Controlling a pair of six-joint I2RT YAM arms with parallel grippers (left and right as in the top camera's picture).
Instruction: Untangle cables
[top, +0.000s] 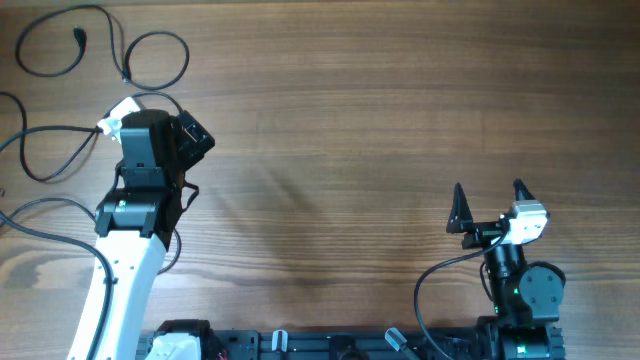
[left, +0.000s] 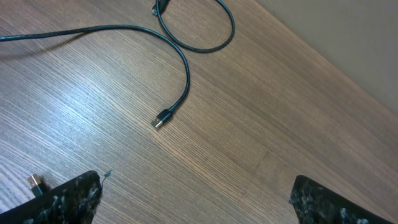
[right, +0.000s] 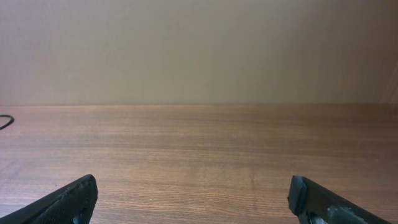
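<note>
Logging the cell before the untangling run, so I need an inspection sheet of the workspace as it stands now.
Surface: wooden table, no spills or marks seen.
Job's things: thin black cables in loose loops at the far left; several plugs lie free on the wood.
Clutter: nothing seen.
Pincers: left pincer open, empty, above the loops; right pincer open, empty, at the near right.
Cables: thicker black arm wire curves beside the right arm's base.
Surroundings: plain beige wall behind the table.
</note>
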